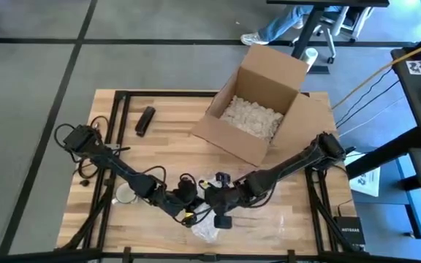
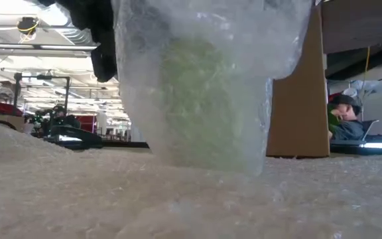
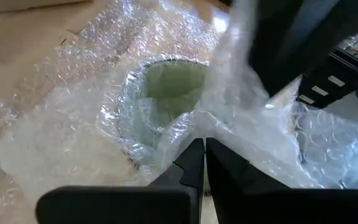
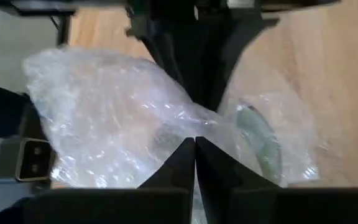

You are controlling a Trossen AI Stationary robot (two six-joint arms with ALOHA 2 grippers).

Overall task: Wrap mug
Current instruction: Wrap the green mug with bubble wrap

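While both sets of fingers press together on folds of bubble wrap (image 3: 86, 137), the left gripper (image 3: 199, 163) and right gripper (image 4: 194, 163) meet near the worktop's (image 1: 167, 146) front edge, the pale green mug (image 3: 173, 84) standing upright inside the wrap between them; a cardboard box (image 1: 258, 102) sits toward the back right.

Grey concrete floor (image 1: 28, 95) with dark seams surrounds the wooden table (image 1: 167, 146). Beyond the table stands an office chair base (image 1: 320, 36), with a person's legs (image 1: 269, 31) beside it. Ceiling lights (image 2: 18, 23) illuminate the open hall behind.
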